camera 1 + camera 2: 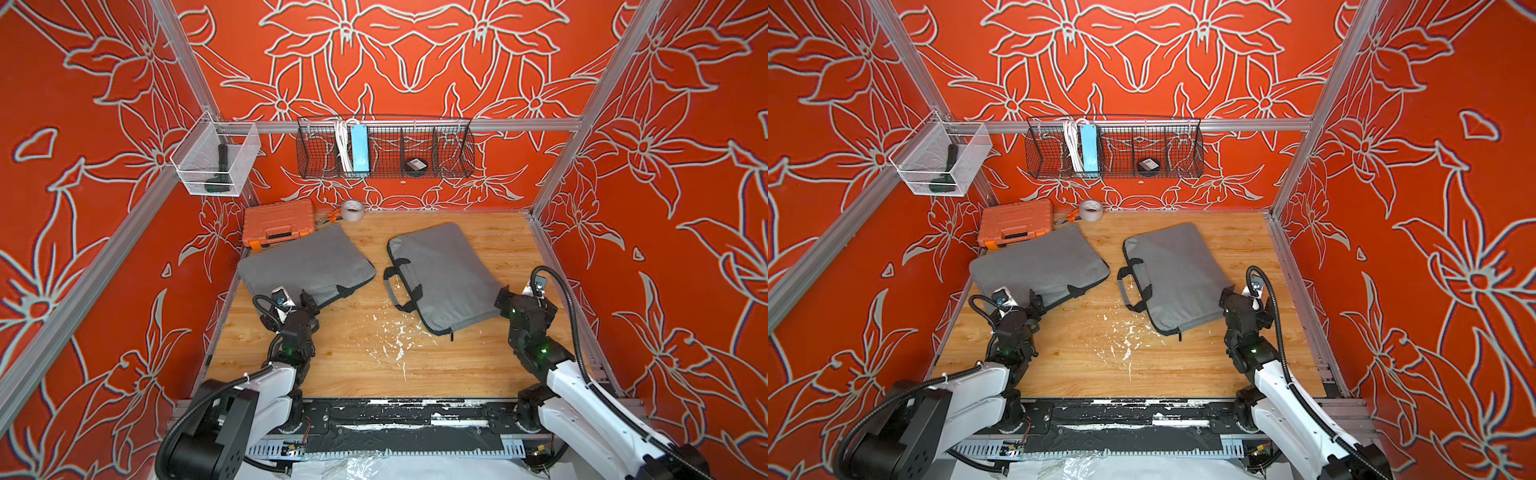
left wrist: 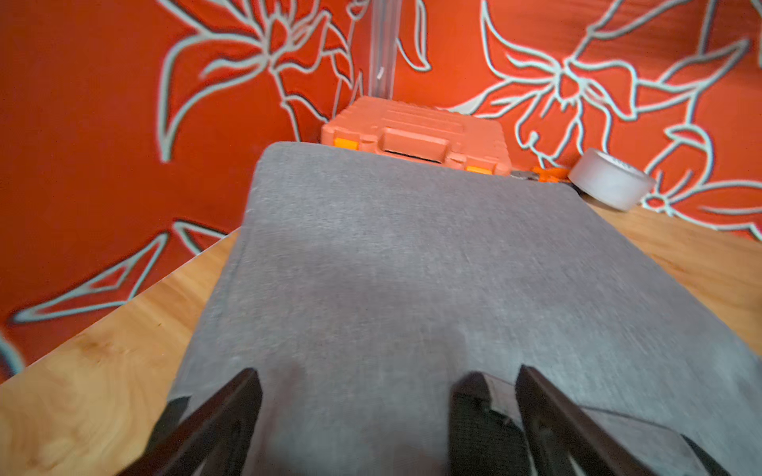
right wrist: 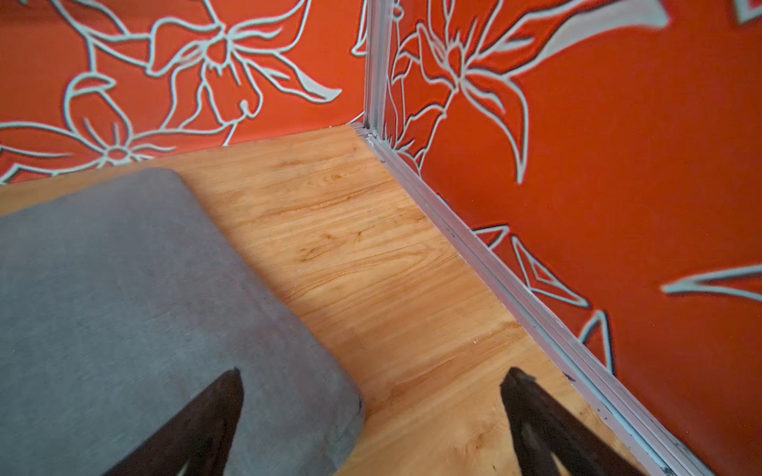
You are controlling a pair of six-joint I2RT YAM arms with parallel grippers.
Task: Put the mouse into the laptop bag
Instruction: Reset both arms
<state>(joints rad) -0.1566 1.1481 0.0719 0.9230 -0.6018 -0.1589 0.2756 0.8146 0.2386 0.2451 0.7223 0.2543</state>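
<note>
- The left gripper point(image 1: 309, 300) hangs low at the near edge of the left laptop bag point(image 1: 307, 262). Its fingers point(image 2: 243, 395) are spread wide and hold nothing. The wrist view shows them straddling grey cloth beside a black handle strap point(image 2: 474, 412).
- The right gripper point(image 1: 503, 296), its fingers equally wide and empty, sits at the near corner of the right laptop bag point(image 1: 444, 270). One finger is above cloth and one above bare table point(image 1: 353, 357), a spot that would suit steadying that bag.
- No mouse shows on the table. It may lie inside the left laptop bag, though that cannot be confirmed.
- Both arms reach forward from the table's near side, elbows bent and wrists nearly level.
</note>
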